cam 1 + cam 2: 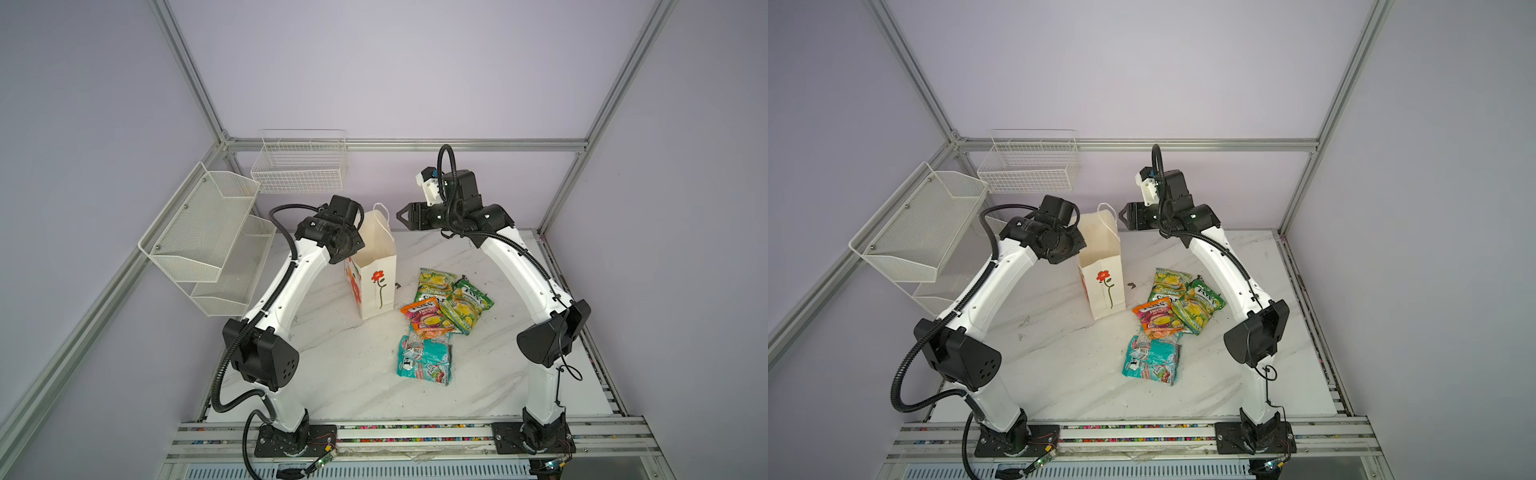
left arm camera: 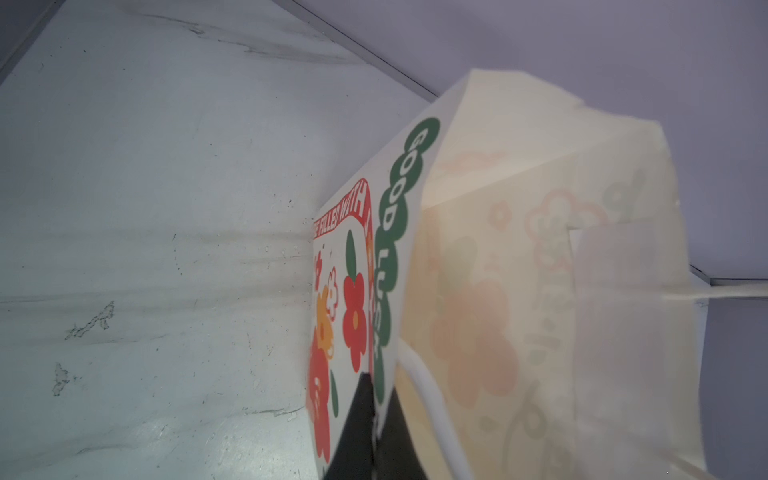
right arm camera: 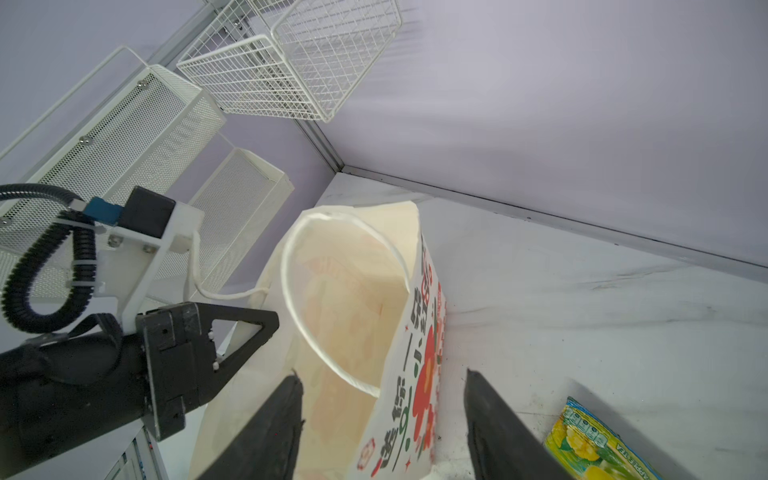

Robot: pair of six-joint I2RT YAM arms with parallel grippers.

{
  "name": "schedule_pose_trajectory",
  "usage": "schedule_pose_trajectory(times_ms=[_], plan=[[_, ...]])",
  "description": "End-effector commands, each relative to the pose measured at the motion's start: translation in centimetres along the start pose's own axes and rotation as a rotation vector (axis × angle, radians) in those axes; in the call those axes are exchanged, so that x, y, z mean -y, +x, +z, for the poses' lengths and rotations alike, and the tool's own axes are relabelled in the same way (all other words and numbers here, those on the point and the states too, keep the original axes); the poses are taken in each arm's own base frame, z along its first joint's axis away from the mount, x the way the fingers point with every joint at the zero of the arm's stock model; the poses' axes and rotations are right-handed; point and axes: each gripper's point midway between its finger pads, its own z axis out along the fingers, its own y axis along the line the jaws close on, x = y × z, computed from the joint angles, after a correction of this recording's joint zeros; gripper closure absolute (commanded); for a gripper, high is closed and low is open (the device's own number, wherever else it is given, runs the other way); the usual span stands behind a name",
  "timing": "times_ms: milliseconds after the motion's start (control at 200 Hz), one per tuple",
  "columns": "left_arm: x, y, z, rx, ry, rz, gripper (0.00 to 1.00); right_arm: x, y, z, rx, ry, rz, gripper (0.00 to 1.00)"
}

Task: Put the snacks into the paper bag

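Observation:
The paper bag (image 1: 376, 286) (image 1: 1104, 286) stands upright and open-mouthed at the back middle of the marble table, white with red flowers. My left gripper (image 2: 379, 415) is shut on the bag's left wall near the rim, one finger outside and one inside; from the right wrist view this left gripper (image 3: 266, 328) shows at the bag's edge. My right gripper (image 1: 401, 216) (image 3: 382, 382) hangs open and empty above the bag's right rim. The snacks (image 1: 444, 303) lie to the right of the bag: green-yellow packets (image 1: 465, 307), an orange-pink one (image 1: 1156, 316) and teal ones (image 1: 424, 357).
A white wire basket (image 1: 301, 164) hangs on the back wall, and a two-tier white mesh shelf (image 1: 208, 237) hangs on the left wall beside my left arm. One cord handle (image 3: 328, 307) arcs across the bag's mouth. Metal frame posts stand at the corners.

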Motion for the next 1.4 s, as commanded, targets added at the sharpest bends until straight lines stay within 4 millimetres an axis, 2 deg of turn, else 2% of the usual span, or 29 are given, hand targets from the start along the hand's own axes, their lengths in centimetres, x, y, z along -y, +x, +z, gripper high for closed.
schedule_pose_trajectory(times_ms=[0,135,275,345,450,550,570,615,630,740,760,775,790,805,950,995,1035,1120,1170,1395], plan=[[-0.2,-3.7,-5.8,0.121,0.023,0.064,1.00,0.5,0.5,-0.6,-0.010,0.017,0.022,0.37],[-1.3,-3.9,-6.8,0.102,-0.036,0.147,1.00,1.3,1.0,-0.4,-0.021,0.040,0.055,0.37],[-1.9,-2.9,-7.1,0.055,-0.054,0.225,1.00,2.0,1.4,-1.2,0.004,0.083,0.069,0.35],[-2.5,-2.4,-7.4,0.037,-0.065,0.259,1.00,2.0,1.9,-1.9,0.022,0.080,0.098,0.30],[-3.1,-1.8,-8.3,0.033,-0.059,0.299,1.00,0.7,3.4,-2.9,0.016,-0.001,0.110,0.24],[-3.4,-1.1,-9.4,0.037,-0.024,0.315,1.00,1.2,4.4,-3.8,0.044,0.017,0.162,0.20],[-3.3,-1.0,-9.7,0.044,-0.012,0.316,1.00,1.2,4.4,-4.3,0.063,0.021,0.179,0.18],[-3.6,-0.9,-10.4,0.060,0.000,0.315,1.00,1.6,4.4,-5.6,0.124,0.035,0.253,0.04],[-3.7,-0.8,-10.7,0.067,0.004,0.314,1.00,1.6,4.5,-5.8,0.138,0.032,0.272,0.03],[-4.3,-0.3,-12.6,0.128,0.047,0.316,1.00,0.3,5.6,-8.1,0.196,-0.060,0.302,0.03],[-4.3,0.0,-12.4,0.128,0.049,0.319,1.00,0.1,6.1,-8.3,0.197,-0.080,0.314,0.03],[-4.6,0.0,-13.7,0.158,0.068,0.311,1.00,0.0,6.3,-8.5,0.196,-0.091,0.324,0.03],[-4.8,0.2,-13.8,0.164,0.072,0.311,1.00,0.1,7.1,-8.2,0.186,-0.100,0.337,0.03],[-5.0,0.2,-14.1,0.176,0.077,0.308,1.00,-0.3,6.9,-9.1,0.205,-0.113,0.340,0.03],[-7.4,1.8,-15.2,0.215,0.071,0.291,1.00,0.4,9.2,-11.5,0.263,-0.122,0.478,0.03],[-7.9,2.4,-15.4,0.210,0.077,0.292,1.00,0.1,9.7,-12.3,0.273,-0.146,0.493,0.03],[-8.2,2.9,-15.7,0.208,0.088,0.291,1.00,-0.7,10.0,-13.0,0.276,-0.194,0.476,0.03],[-8.7,3.8,-16.6,0.209,0.118,0.284,1.00,-3.8,10.8,-14.7,0.251,-0.355,0.380,0.03],[-9.0,4.2,-16.9,0.214,0.128,0.283,1.00,-4.3,11.3,-15.4,0.251,-0.390,0.369,0.03],[-9.9,5.2,-17.9,0.217,0.148,0.316,1.00,-3.3,13.7,-16.7,0.246,-0.317,0.317,0.03]])
